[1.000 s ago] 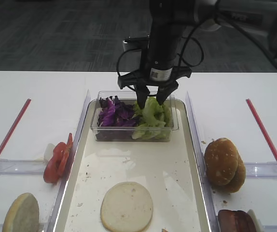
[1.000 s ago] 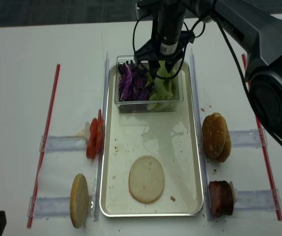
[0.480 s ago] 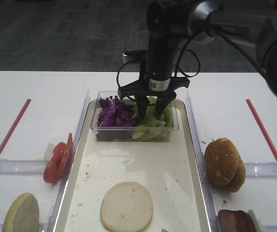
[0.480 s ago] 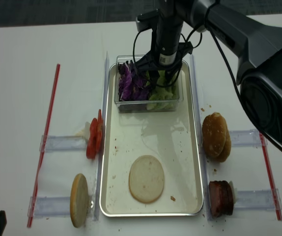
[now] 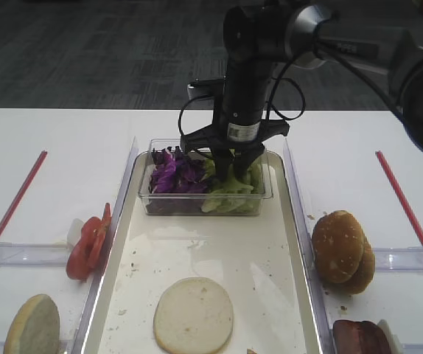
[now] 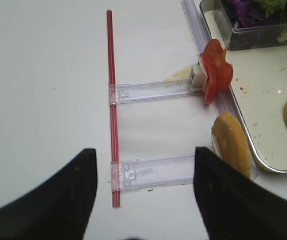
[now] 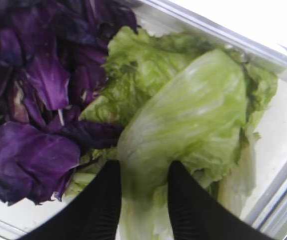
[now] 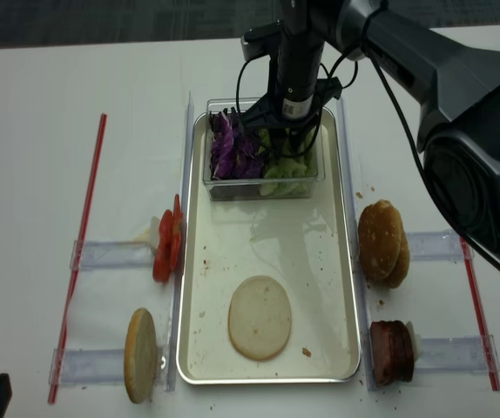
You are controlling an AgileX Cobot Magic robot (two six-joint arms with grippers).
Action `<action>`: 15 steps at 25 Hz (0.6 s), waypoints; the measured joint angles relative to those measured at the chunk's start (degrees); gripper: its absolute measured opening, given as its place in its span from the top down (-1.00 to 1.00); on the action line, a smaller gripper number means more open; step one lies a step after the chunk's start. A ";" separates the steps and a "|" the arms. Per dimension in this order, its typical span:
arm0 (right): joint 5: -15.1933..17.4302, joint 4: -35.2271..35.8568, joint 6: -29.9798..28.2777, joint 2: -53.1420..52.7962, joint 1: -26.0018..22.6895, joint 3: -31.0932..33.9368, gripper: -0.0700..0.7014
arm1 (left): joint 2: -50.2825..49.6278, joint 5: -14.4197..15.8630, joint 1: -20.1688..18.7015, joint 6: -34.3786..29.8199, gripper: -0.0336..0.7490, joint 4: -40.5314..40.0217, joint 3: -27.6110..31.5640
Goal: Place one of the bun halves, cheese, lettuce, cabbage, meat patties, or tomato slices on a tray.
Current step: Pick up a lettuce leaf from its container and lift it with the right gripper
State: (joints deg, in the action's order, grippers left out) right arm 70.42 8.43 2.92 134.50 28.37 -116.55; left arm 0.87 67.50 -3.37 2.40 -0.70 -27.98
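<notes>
In the right wrist view my right gripper point(image 7: 144, 167) has its two black fingers still closing around a pale green lettuce point(image 7: 193, 115) leaf. The leaf lies in a clear tub point(image 5: 197, 205) beside purple cabbage point(image 7: 33, 100). The tub stands at the far end of the tray point(image 5: 211, 251). A bun half point(image 5: 194, 316) lies cut face up at the tray's near end. My left gripper point(image 6: 146, 170) hangs open over the bare table, left of the tray, holding nothing.
Tomato slices point(image 5: 88, 243) and another bun half point(image 5: 32, 324) stand on edge in clear holders left of the tray. Sesame bun tops point(image 5: 342, 249) and meat patties point(image 5: 361, 338) stand on its right. Red strips point(image 8: 84, 235) lie along both outer sides.
My right gripper has sunk into the tub's lettuce side, and its fingers are closing in from wide apart onto a leaf. The left gripper has not moved.
</notes>
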 joint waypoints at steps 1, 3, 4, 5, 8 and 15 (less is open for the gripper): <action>0.00 0.00 0.00 0.00 0.00 0.00 0.22 | 0.00 0.00 0.00 0.00 -0.18 0.00 0.00; 0.00 0.00 -0.10 0.00 0.00 0.00 0.40 | 0.00 0.00 0.00 0.00 -0.18 0.00 0.00; 0.00 0.00 -0.22 0.00 0.00 0.00 0.49 | 0.00 0.00 0.00 0.00 -0.18 0.00 0.00; 0.00 0.00 -0.54 0.00 0.00 0.00 0.59 | 0.00 0.00 0.00 0.00 -0.18 0.00 0.00; 0.00 -0.67 -0.87 0.00 0.00 0.00 0.77 | 0.00 0.00 0.00 0.00 -0.18 0.00 0.00; 0.00 -1.53 -1.09 -0.46 0.00 0.00 0.78 | 0.00 0.00 0.00 0.00 -0.18 0.00 0.00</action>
State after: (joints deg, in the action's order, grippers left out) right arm 70.42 6.90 1.83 134.04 28.37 -116.55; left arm 0.87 67.50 -3.37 2.40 -0.70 -27.98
